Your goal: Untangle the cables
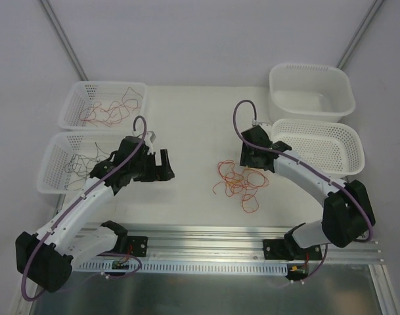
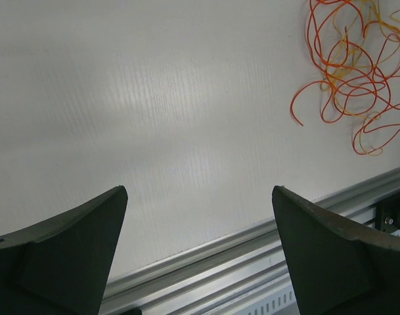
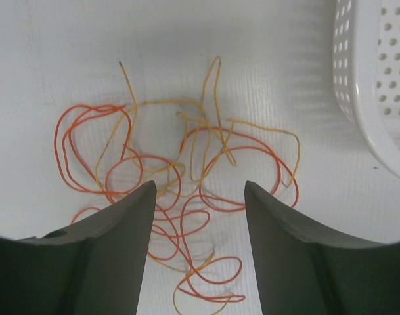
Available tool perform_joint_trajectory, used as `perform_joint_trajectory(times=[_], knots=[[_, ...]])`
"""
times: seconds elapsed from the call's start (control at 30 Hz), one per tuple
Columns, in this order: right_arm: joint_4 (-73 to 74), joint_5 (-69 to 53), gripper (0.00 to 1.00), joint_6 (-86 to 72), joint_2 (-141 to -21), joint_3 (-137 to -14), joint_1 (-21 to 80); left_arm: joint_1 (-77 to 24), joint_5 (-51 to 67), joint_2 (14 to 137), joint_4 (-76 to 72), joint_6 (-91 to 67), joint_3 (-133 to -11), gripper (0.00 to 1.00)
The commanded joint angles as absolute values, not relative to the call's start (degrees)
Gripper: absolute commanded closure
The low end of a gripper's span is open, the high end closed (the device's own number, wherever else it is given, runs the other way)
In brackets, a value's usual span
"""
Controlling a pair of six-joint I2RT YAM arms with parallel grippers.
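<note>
A loose tangle of orange, red and pale yellow cables [image 1: 240, 181] lies on the white table, right of centre. My right gripper [image 1: 247, 161] hovers over its far edge, open and empty. In the right wrist view the tangle [image 3: 186, 164] spreads under and beyond the gripper [image 3: 200, 187], with loops running between the spread jaws. My left gripper [image 1: 159, 153] is open and empty over bare table, well left of the tangle. In the left wrist view the gripper [image 2: 200, 190] is wide open and the tangle [image 2: 351, 69] sits at the top right.
Two perforated white baskets stand at the left: the far one [image 1: 75, 98] holds red and orange wires [image 1: 114, 108], the near one [image 1: 48, 164] holds thin black wires [image 1: 88, 161]. At the right stand a solid tub [image 1: 311, 88] and a perforated basket [image 1: 321, 146]. An aluminium rail [image 1: 206, 237] runs along the near edge.
</note>
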State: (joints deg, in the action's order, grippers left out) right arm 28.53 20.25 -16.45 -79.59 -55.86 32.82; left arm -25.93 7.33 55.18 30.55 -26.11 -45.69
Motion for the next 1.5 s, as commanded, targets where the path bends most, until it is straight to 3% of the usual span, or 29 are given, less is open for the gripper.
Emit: perform_joint_trajectory(times=[0.0, 0.17, 0.37, 0.47, 0.5, 0.57, 0.87, 1.07, 1.2, 1.47], knots=[[26.2, 23.6, 0.43, -15.5, -83.0, -60.2, 31.6, -26.5, 9.3, 56.9, 29.0, -22.6, -49.0, 0.07], [26.5, 24.3, 0.48, -16.1, -89.5, -63.5, 30.1, -26.5, 8.5, 62.1, 28.8, -17.3, -56.2, 0.07], [26.8, 25.2, 0.63, -16.4, -94.0, -64.9, 30.3, -26.5, 10.3, 68.9, 24.9, -14.7, -57.4, 0.06], [26.1, 25.4, 0.78, -15.4, -94.1, -64.8, 31.0, -26.5, 12.1, 70.3, 23.0, -14.8, -54.8, 0.07], [26.5, 26.1, 0.91, -15.1, -93.7, -64.9, 31.3, -26.5, 12.6, 70.2, 23.1, -13.8, -54.2, 0.07], [26.7, 26.7, 0.99, -13.1, -91.6, -65.3, 33.3, -26.5, 10.9, 69.2, 22.9, -13.4, -53.6, 0.07], [36.1, 25.6, 0.99, -4.5, -84.7, -83.6, 40.9, -26.5, 10.8, 68.1, 21.5, -13.2, -52.2, 0.06], [34.8, 19.1, 0.99, -1.3, -81.3, -93.4, 43.4, -26.5, 10.3, 68.3, 21.4, -13.0, -51.9, 0.07], [30.4, 12.6, 0.99, -0.3, -78.5, -95.0, 43.6, -26.5, 9.6, 68.4, 21.4, -12.7, -51.9, 0.07], [31.6, 16.2, 0.99, 3.7, -76.9, -95.6, 40.8, -26.5, 9.3, 68.7, 21.3, -12.8, -51.6, 0.07]])
